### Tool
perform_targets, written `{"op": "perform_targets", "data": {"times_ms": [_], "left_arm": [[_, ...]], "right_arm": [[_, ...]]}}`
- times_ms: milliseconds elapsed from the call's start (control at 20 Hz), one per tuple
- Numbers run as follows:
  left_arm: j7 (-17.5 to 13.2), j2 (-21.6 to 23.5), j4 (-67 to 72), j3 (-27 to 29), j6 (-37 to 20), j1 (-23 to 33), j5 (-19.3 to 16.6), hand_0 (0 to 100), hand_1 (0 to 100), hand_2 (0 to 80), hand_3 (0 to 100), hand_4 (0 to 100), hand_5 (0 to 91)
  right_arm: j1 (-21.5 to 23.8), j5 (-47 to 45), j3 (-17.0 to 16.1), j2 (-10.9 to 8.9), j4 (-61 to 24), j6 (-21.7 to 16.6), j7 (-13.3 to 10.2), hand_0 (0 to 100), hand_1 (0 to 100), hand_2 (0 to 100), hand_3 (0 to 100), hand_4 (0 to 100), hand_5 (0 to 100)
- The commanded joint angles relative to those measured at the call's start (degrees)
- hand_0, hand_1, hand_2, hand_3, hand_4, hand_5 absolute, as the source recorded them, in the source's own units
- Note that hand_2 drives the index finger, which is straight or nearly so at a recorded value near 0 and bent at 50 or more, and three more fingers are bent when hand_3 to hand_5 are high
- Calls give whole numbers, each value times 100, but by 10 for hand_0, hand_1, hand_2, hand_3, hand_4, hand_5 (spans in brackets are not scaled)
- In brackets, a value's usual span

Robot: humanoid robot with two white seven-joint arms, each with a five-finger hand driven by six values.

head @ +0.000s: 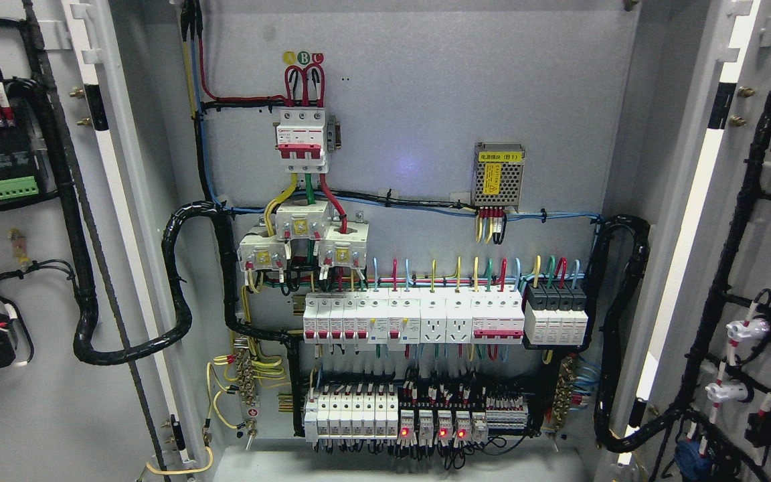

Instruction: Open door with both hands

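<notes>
At nine o'clock the left door (37, 281) stands wide open, and at three o'clock the right door (760, 268) too; between them shows the breaker panel (419, 268). No robot hand is visible, so I cannot tell their state.

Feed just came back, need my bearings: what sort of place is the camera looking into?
Probably the inside of an electrical distribution cabinet, both doors swung open: rows of circuit breakers, a small power supply module, and bundled black cable looms.

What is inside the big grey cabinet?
Inside the cabinet, both doors stand open. You can see a red-and-white breaker, rows of white switches, coloured wires and small red lights. What lies behind the switches is covered.
</notes>
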Motion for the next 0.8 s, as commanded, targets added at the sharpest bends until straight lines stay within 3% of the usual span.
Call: {"op": "perform_targets", "data": {"times_ms": [0, 500, 751], "left_arm": [[-9, 12, -711, 141, -23, 509, 0, 0, 0, 0, 0, 0, 0], [-9, -164, -1143, 299, -374, 1520, 9, 0, 0, 0, 0, 0, 0], [-18, -357, -1152, 264, -506, 1933, 9, 0, 0, 0, 0, 0, 0]], "right_arm": [[169, -2, -536, 280, 84, 4, 6, 0, 0, 0, 0, 0, 0], [275, -11, -738, 360, 137, -5, 6, 0, 0, 0, 0, 0, 0], [547, -317, -747, 351, -47, -23, 24, 0, 0, 0, 0, 0, 0]]}}
